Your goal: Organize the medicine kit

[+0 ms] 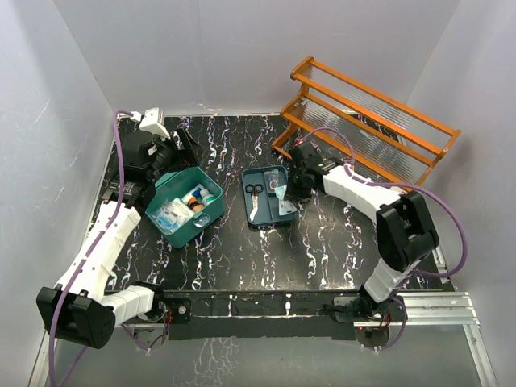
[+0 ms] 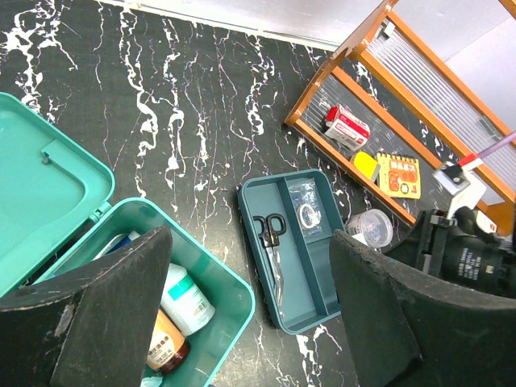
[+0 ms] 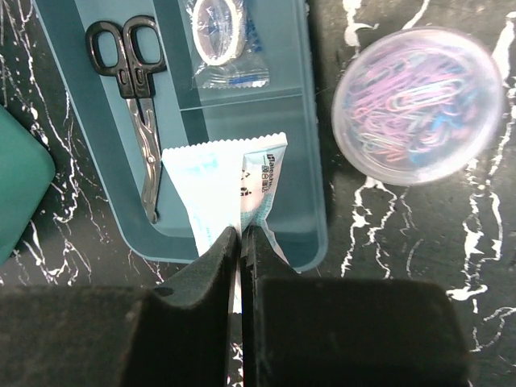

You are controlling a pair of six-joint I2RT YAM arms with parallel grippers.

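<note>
One kit [image 1: 184,206] stands open on the left half of the table [image 1: 242,258], lid [image 2: 40,185] swung back. Its one tray [image 1: 267,216] lies out of it, to its right near the middle of the table, the two apart. There is one rack [image 1: 363,121] at the far right.

The tray holds one pair of scissors [image 3: 133,72] in the long compartment, and one wrapped roll of tape [image 3: 218,24] in the far small one. One sachet [image 3: 226,181] lies over the near small one. Just beside the tray is one round tub [image 3: 415,105] of paper clips.

The right gripper [image 3: 242,234] has its jaws pinched together on the sachet's middle. The left gripper [image 2: 250,232] hangs above the kit with its jaws wide apart and nothing between them.

Only the right wrist view shows the grip on the sachet and the coloured clips. From above, the arm covers that spot and the tub.

The left wrist view shows two bottles [image 2: 187,298] standing in the kit's near corner. It also shows three things on the rack's low shelf: a red-and-white box [image 2: 347,126], an orange card [image 2: 399,173] and a yellow piece [image 2: 367,165], perhaps a tag, too small to tell.

The top view alone shows pale blue packets [image 1: 172,214] in the kit.
</note>
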